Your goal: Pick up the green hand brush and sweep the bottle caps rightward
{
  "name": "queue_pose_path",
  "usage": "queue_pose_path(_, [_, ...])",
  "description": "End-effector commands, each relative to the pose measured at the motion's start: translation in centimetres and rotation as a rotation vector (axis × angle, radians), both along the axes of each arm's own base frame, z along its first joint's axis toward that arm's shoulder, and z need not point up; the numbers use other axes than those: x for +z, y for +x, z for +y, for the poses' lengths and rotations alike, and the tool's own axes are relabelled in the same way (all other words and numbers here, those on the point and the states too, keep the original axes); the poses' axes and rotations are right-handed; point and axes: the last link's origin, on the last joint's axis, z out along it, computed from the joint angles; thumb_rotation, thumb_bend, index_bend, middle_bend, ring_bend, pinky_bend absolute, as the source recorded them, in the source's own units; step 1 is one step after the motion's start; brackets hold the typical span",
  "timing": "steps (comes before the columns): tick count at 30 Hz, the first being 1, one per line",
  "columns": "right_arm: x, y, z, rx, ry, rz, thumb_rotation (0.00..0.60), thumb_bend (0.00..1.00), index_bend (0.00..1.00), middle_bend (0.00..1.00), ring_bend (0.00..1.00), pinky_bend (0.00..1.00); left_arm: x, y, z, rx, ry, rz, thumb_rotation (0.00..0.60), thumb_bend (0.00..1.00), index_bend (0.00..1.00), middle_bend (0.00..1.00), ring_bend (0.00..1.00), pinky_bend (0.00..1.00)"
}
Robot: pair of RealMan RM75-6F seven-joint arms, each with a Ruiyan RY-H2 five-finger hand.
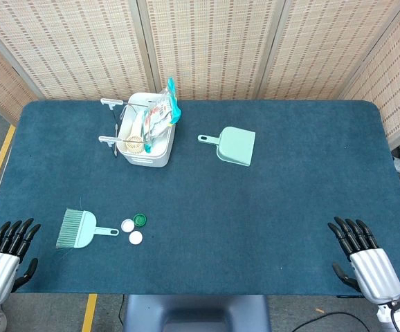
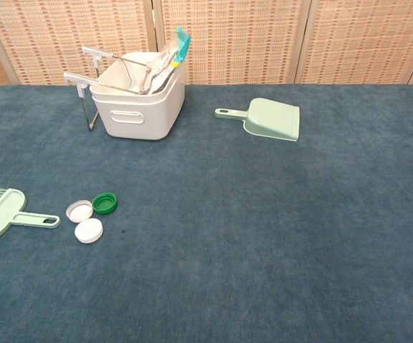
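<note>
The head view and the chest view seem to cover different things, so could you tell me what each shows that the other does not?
Only the head view shows the left hand and right hand, both open at the near table edge, and the brush's bristles in full. The chest view shows nothing extra; it only gives the white bin from the side. Both show the green hand brush, the three bottle caps beside its handle, the dustpan and the table.

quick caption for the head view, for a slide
Both open hands, left hand and right hand, wait at the table's near edge; green hand brush lies beside three bottle caps.
</note>
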Motion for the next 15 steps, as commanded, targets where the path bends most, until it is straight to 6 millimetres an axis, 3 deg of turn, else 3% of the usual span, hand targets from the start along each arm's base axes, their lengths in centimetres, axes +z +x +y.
queue_pose_path(1, [-0.1,0.0,-0.1,-0.001,0.001,0.000,0.600,0.27,0.00,0.01,0.00,0.00,-0.2,0.0,0.1,0.000,-0.008,0.000,0.600,0.45,0.06,0.00,0.00,0.04])
queue_pose_path(6, [-0.1,0.1,0.0,0.003,0.002,0.000,0.600,0.27,0.00,0.01,0.00,0.00,-1.3,0.2,0.7,-0.022,-0.041,-0.013,0.600,0.45,0.07,0.01,0.00,0.08])
queue_pose_path(9, [0.1,0.2,0.2,0.015,-0.011,-0.001,0.600,0.27,0.00,0.01,0.00,0.00,-2.6,0.6,1.5,-0.054,-0.040,0.001,0.600,0.45,0.09,0.08,0.04,0.23])
queue_pose_path(13, [0.2,0.4,0.4,0.026,-0.017,-0.005,0.600,0.27,0.00,0.01,0.00,0.00,-4.3,1.3,3.0,-0.098,-0.021,0.042,0.600,0.45,0.18,0.22,0.26,0.52])
queue_pose_path(15, [0.2,0.5,0.5,0.029,-0.016,-0.005,0.600,0.27,0.00,0.01,0.00,0.00,-5.3,1.6,3.8,-0.098,-0.019,0.051,0.600,0.45,0.21,0.28,0.42,0.68])
